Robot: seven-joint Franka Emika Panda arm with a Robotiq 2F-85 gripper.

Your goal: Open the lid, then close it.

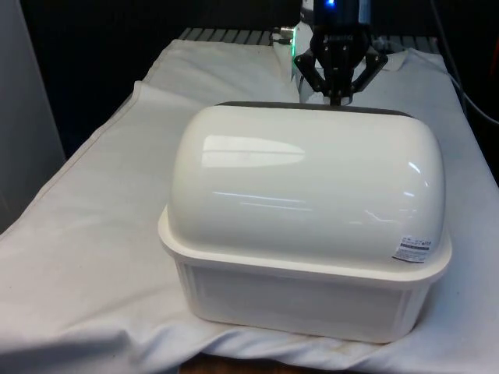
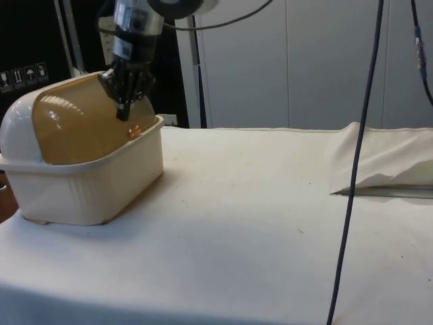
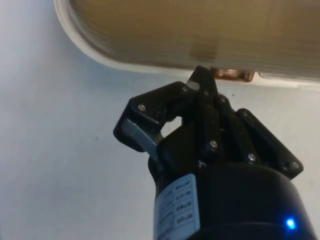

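1. The arm comes down from above at the open side of the bread box (image 1: 308,226). In the side view its last part is almost upright, leaning a little, and the tool (image 2: 124,115) points down over the tan lid (image 2: 84,118).

2. In the front view the tool (image 1: 338,100) shows just behind the top of the white dome of the box, a little toward the front view's right of the dome's middle.

3. The fingers of the tool are pressed together to a single point. No gap shows between them in the wrist view, where the tool (image 3: 202,82) ends close to the edge of the lid (image 3: 200,30).

4. The tip lies at or just above the lower part of the tan lid, near a small copper-coloured handle (image 2: 134,132) at the lid's edge. In the wrist view this handle (image 3: 231,74) is just beside the fingertips. I cannot tell if the tip really touches the lid or the handle, and the fingers do not hold anything that I can see.

5. The lid is down, its lower edge lying at the rim of the box's lower tub (image 2: 95,183).

6. The bread box stands on the surface (image 2: 270,223), which is covered by a white cloth (image 1: 86,257). In the side view it is at the surface's left end; in the front view it is near the camera.

7. A small label (image 1: 412,249) is on the dome's lower corner, toward the front view's right.
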